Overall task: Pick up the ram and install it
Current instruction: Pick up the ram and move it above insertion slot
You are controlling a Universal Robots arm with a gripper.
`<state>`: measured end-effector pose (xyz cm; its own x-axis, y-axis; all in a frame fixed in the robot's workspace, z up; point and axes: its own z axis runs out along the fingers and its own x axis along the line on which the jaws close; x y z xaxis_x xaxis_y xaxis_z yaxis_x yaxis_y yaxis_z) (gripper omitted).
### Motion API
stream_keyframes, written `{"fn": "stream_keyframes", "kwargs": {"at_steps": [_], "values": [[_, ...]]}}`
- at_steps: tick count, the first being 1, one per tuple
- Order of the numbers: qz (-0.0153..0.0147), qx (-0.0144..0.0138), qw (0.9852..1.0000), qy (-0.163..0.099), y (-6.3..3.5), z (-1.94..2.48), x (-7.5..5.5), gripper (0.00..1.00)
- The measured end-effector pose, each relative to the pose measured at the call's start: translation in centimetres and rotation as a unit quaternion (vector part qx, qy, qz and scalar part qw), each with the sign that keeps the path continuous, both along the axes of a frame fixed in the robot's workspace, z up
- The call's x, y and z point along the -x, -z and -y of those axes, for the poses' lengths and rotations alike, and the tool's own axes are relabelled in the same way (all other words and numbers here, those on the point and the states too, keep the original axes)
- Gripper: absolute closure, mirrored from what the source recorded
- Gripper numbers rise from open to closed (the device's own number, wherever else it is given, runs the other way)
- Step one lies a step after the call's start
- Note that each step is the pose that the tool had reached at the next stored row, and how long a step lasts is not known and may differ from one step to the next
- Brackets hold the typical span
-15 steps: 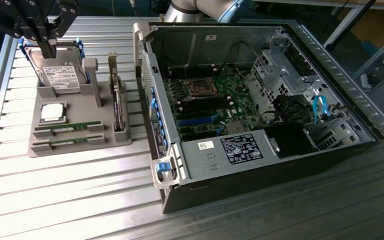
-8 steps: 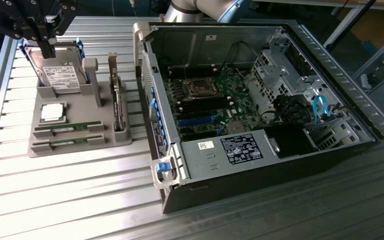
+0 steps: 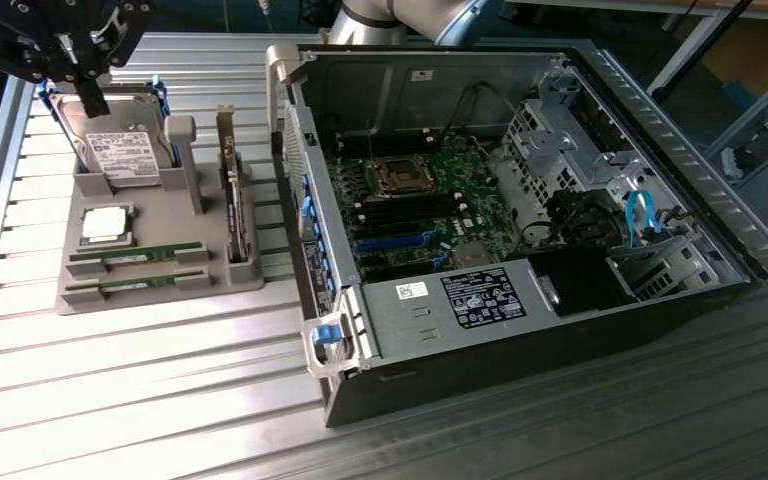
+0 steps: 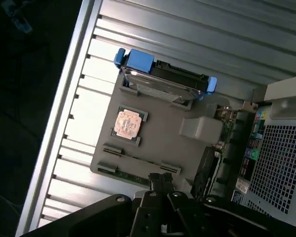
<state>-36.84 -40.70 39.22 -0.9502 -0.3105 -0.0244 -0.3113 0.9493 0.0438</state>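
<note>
2 ram sticks are held on edge in the slots of a gray tray (image 3: 157, 298), at its 6 o'clock end in the exterior view. The inner ram stick (image 3: 137, 257) (image 4: 138, 160) is set just beside the outer ram stick (image 3: 131, 285) (image 4: 121, 174), and the 2 are laid parallel. Each is seen as a long, narrow, thin green strip, gripped at both ends by gray blocks of the tray. The small parts along the strips cannot be made out.

The rest of the tray is taken up by 3 things. A hard drive (image 3: 120, 150) (image 4: 160, 84) with blue side rails is propped at 12 o'clock. A square silver processor (image 3: 104, 225) (image 4: 128, 123) is laid flat between the drive and the sticks. A dark card (image 3: 236, 205) (image 4: 207, 170) is stood on edge along the 3 o'clock side.

The tray is placed on a slatted metal table (image 3: 157, 400), at 9 o'clock of an open computer case (image 3: 424, 305). Inside the case a green motherboard (image 3: 424, 215) is exposed.

The gripper (image 3: 95, 108) (image 4: 160, 177) is found at 11 o'clock in the exterior view, hung above the hard drive and well apart from both sticks. Its dark fingers are pressed together and nothing is held between them.
</note>
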Motion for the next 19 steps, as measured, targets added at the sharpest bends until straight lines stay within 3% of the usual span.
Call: {"fn": "stream_keyframes", "kwargs": {"at_steps": [4,7,8,11,14,17,19], "values": [[0.0,0.0001,0.9984,-0.056,0.0,0.0,0.0,0.9],[0.0,0.0002,0.9945,-0.105,0.0,0.0,0.0,0.9],[0.0,0.0002,0.9903,-0.139,0.0,0.0,0.0,0.9],[0.0,0.0002,0.983,-0.184,0.0,0.0,0.0,0.9],[0.0,0.0002,0.9771,-0.213,0.0,0.0,0.0,0.9],[0.0,0.0002,0.9655,-0.26,0.0,0.0,0.0,0.9],[0.0,0.0002,0.9603,-0.279,0.0,0.0,0.0,0.9]]}}
